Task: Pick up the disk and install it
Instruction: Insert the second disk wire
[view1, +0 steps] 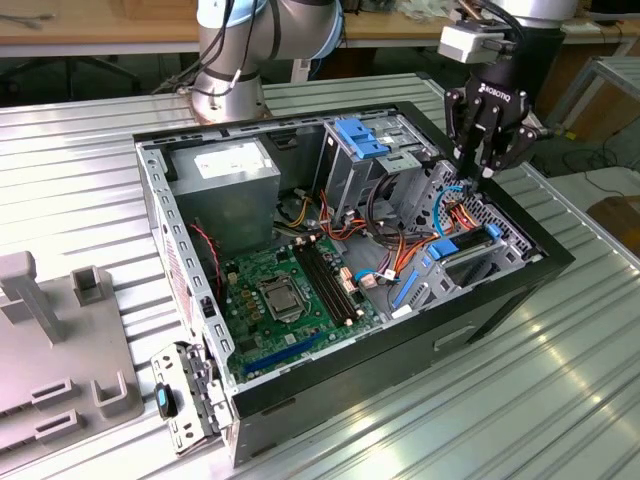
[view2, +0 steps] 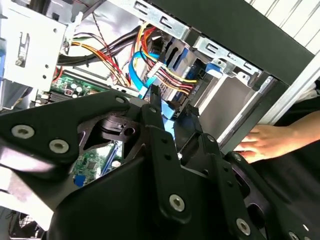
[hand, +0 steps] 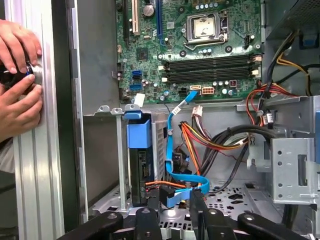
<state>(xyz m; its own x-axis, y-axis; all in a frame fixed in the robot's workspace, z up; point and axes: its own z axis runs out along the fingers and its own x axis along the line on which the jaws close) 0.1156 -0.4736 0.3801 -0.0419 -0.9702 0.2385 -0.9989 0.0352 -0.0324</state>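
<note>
Looking over an open computer case (view1: 480, 300) lying on a ribbed metal table (view1: 560, 400), the exterior view showed grey plastic fixtures (view1: 60, 330) at its left. Inside the case, going rightward, were a grey power-supply box (view1: 225, 185), a green motherboard (view1: 290, 295), and a fixed blue bracket (view1: 362, 138) on a silver drive cage. At the exterior view's right, the black gripper (view1: 487, 170) hung over the far right corner of the case, above a tangle of coloured cables (view1: 455, 215). In both wrist views its fingers (hand: 150, 212) stood slightly parted and held nothing, with a pale blue data cable (hand: 172, 150) beneath them. The disk (view1: 468, 246) lay just below and nearer than the gripper, standing on edge in the bay slot by the case's right wall. In the first wrist view it appeared as a dark slab with a bright blue carrier (hand: 138, 136) on it. A person's hands (hand: 17, 75) rested on the table rail outside the case. The disk looked stiff and dense for its size. Its metal faces were probably smooth and slippery, and its workings likely sensitive to knocks. The best hold seemed to be across the blue plastic rails on its long edges, away from the connector end and cables.
</note>
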